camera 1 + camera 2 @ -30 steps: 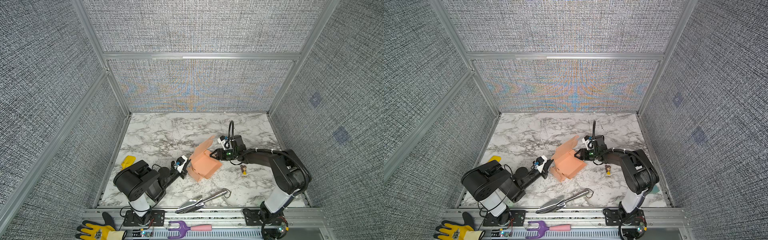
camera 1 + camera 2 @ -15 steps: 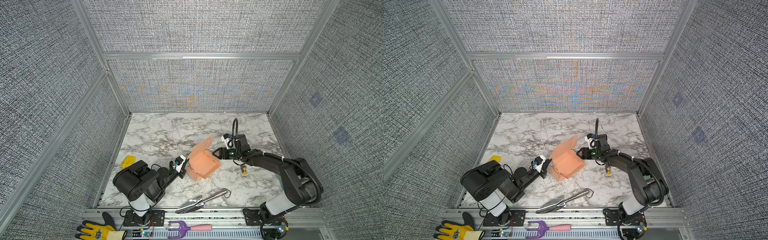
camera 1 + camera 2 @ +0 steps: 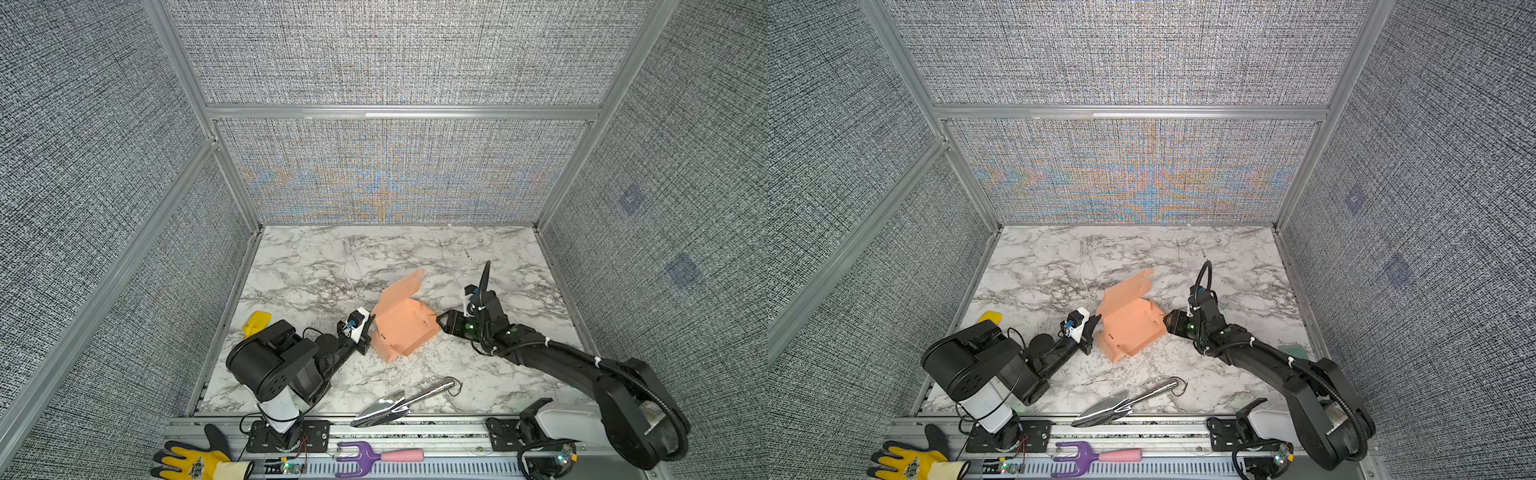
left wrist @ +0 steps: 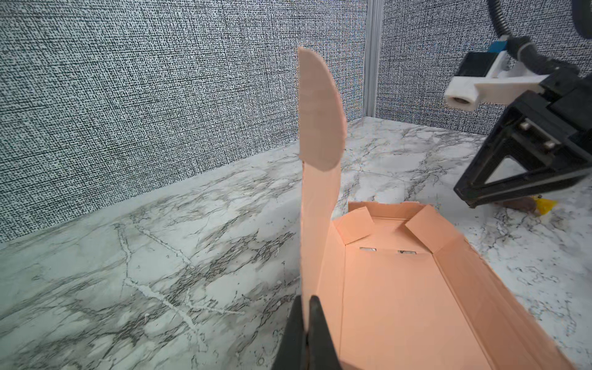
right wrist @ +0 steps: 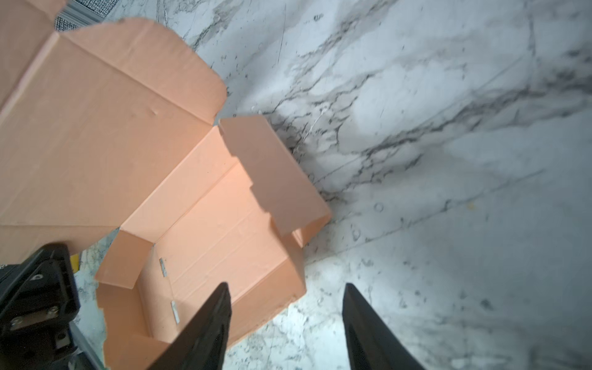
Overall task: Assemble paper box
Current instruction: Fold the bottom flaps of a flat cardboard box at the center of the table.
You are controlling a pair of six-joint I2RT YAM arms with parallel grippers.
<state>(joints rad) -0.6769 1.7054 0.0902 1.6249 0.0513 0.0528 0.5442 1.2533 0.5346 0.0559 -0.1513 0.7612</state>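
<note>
You are roughly midway through the build. The paper box (image 3: pixel 401 328) sits on the marble table (image 3: pixel 415 257), toward the front and about midway across, directly between your two arms. Its base is already a shallow tray with the long walls raised. The lid panel stands up from the far long side with its rounded flap at the top. What I judge is left starts with the short end walls, which are not locked. In the left wrist view the small corner tabs at the far end only lean inward above the two slots by the floor crease. After that the lid has to come down and its flaps need tucking in. Your left gripper (image 4: pixel 306 320) is clamped tight on the near edge of that standing lid panel, so it steadies the box. Your right gripper (image 5: pixel 285 288) has its jaws spread and grasps nothing. One finger hangs over the tray's end and the other over bare marble, with the corner wall between them, and I cannot tell whether either touches the card. The tray's mouth faces up. Its long axis runs across the table from one gripper to the other, slightly skewed, with the end at your left gripper nearer the table's front edge.
</note>
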